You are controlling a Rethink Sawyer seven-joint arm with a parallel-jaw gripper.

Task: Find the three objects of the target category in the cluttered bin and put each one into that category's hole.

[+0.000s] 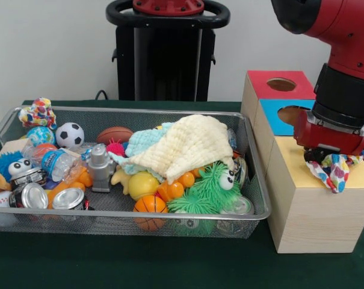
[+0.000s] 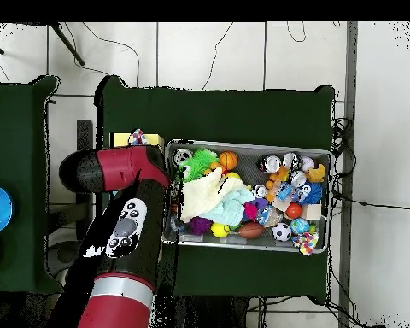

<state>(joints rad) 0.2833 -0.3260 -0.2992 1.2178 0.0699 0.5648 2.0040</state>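
Front view. A wire-mesh bin (image 1: 254, 180) sits on the green desk (image 1: 109, 265), filled with toys: a cream knitted cloth (image 1: 191, 144) draped over the middle, a green fuzzy creature (image 1: 215, 186) at the near right, a small basketball (image 1: 150, 208) at the near edge, a soccer ball (image 1: 69, 134) and a football (image 1: 114, 133) toward the far side, and cans (image 1: 49, 195) at the near left. A multicoloured spotted cloth toy (image 1: 38, 112) rests on the bin's far left corner. To the right of the bin stands a wooden box (image 1: 308, 223) with a red top (image 1: 260, 86), a blue top (image 1: 272, 114) and a yellow top (image 1: 290, 159); the red and blue tops each show a round hole. The hand (image 1: 323, 158) is down over the yellow top, clamped on a spotted cloth piece (image 1: 332, 171) that hangs below it, touching the yellow surface.

Overhead view. The arm (image 2: 114, 222) covers most of the box; only a sliver of the yellow top (image 2: 119, 139) and the spotted cloth piece (image 2: 138, 137) show beyond it, left of the bin (image 2: 243, 145). The hand itself is hidden here. The second spotted toy (image 2: 306, 246) appears at the bin's lower right corner.
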